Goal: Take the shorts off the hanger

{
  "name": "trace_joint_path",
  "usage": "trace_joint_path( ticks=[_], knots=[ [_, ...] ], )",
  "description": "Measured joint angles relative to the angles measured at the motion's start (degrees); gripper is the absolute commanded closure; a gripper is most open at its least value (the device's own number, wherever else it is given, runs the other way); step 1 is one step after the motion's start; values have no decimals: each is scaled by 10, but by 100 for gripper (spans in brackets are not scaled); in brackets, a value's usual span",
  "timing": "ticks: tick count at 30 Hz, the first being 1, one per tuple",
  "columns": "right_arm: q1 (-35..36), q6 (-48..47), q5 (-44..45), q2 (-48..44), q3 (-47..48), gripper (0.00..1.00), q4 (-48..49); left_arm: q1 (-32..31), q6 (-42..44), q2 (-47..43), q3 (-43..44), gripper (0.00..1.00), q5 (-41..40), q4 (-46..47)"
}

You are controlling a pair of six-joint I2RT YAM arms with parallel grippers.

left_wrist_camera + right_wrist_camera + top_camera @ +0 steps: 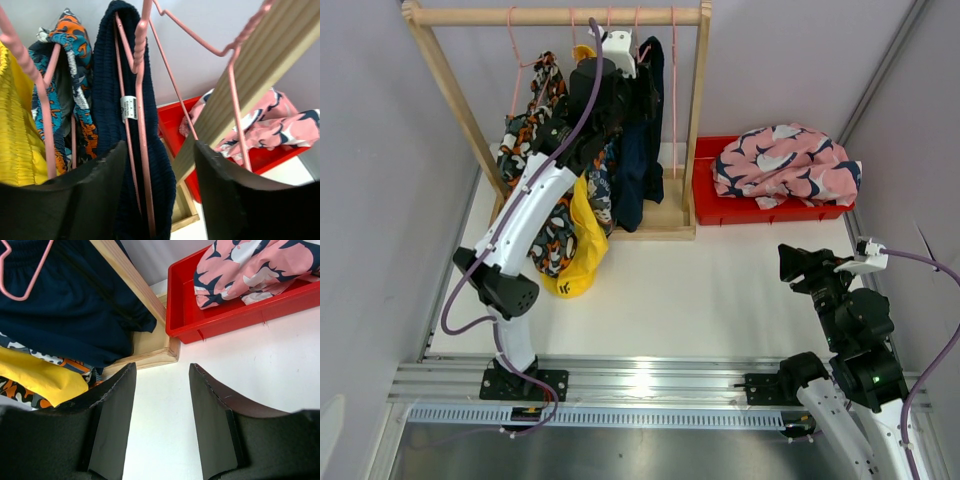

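The right gripper [161,390] hangs with jaws apart over the white table [270,370], near a red bin [220,322] holding pink shorts [245,267], while navy shorts [65,315] on a pink hanger [30,282] and yellow shorts [40,377] hang on the wooden rack [135,280].

There are 5 pairs of shorts [582,250], 5 pink hangers [139,47], 1 wooden rack [560,16], 1 red bin [720,205] and 2 arms [535,200].

Bright even light from above, soft faint shadows, glare spot on the metal rail [642,381], wrist-view foregrounds out of focus.
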Motion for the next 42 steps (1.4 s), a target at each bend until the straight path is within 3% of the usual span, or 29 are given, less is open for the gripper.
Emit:
trace_joint_path(
  ticks=[4, 5, 6, 8, 11, 25, 33, 42],
  knots=[
    [0, 0, 0, 0, 0, 47, 0, 0, 7, 4, 0, 51, -17, 0],
    [0, 0, 0, 0, 0, 47, 0, 0, 10, 4, 0, 57, -22, 0],
    [0, 0, 0, 0, 0, 47, 0, 0, 11, 4, 0, 71, -27, 0],
    [0, 0, 0, 0, 0, 47, 0, 0, 23, 5, 0, 90, -38, 0],
    [0, 0, 0, 0, 0, 47, 0, 1, 26, 9, 3, 100, -52, 2],
    [0, 0, 0, 0, -1, 47, 1, 2, 61, 26, 57, 100, -55, -43],
    [0, 0, -1, 1, -10, 48, 4, 2, 71, -41, 61, 100, -52, -78],
    [0, 0, -5, 1, -9, 47, 4, 2, 66, -245, -113, 100, -26, -84]
  ],
)
